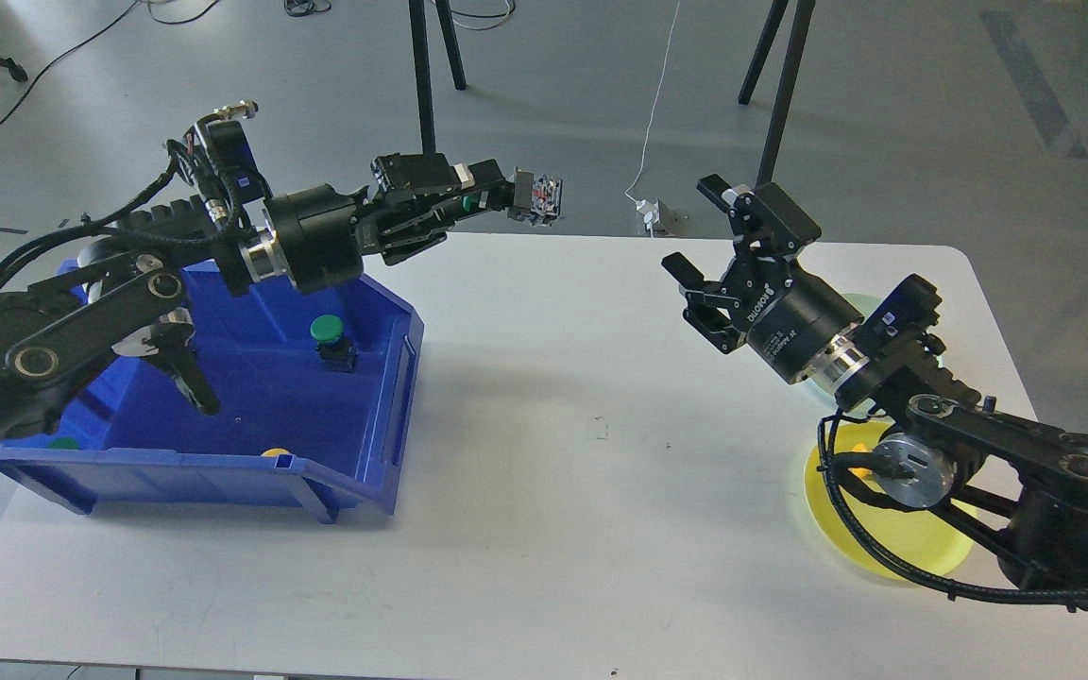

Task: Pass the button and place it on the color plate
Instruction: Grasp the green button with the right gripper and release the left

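We hold a green push button (pixel 480 200) in our left gripper (pixel 468 201), the fingers pinching it by its body, with the green cap showing between them and the contact block pointing out toward three o'clock, clear above the far edge of the white table (pixel 544 472). Our right gripper (pixel 706 257) hangs well apart at three o'clock from it, its fingers spread wide and facing back toward nine o'clock, holding nothing. The handover is the step in hand, we judge, and to do it well we should bring the two grippers together over the middle of the table, line the spread fingers up on the free contact-block end, and close firmly before the left lets go. The yellow plate (pixel 903 538) lies at five o'clock under our right arm, a pale green plate (pixel 854 304) peeks out behind the wrist, and the blue bin (pixel 383 416) holds another green button (pixel 328 330).
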Motion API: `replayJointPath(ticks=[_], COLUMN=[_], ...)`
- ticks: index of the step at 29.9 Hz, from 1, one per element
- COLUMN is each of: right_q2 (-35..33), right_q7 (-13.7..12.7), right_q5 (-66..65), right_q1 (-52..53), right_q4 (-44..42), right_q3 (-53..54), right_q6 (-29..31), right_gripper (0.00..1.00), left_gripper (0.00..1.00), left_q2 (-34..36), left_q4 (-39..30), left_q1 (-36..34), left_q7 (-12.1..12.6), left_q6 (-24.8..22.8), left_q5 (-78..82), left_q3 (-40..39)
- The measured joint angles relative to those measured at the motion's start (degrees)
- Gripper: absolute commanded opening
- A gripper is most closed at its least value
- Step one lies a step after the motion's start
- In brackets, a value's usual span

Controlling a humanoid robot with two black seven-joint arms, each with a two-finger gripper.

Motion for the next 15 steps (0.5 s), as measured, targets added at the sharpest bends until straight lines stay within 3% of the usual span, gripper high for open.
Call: replayJointPath(ticks=[9, 15], right_q2=[12.65, 17.63], right_q7=[0.00, -0.01], right_q5=[0.00, 0.01], right_q1=[3.82, 4.47], right_q4=[-10.48, -12.01], right_q3=[-1.10, -1.12], right_q6=[0.11, 0.21], right_gripper=[0.97, 0.96], left_gripper=[0.08, 0.08], left_q2=[-0.33, -0.33], left_q4=[0.14, 0.55], left_q1=[0.43, 0.49], left_q7=[0.00, 0.00], left_q6=[0.00, 0.00], left_q5=[-0.79, -0.91], left_q3=[-0.34, -0.34])
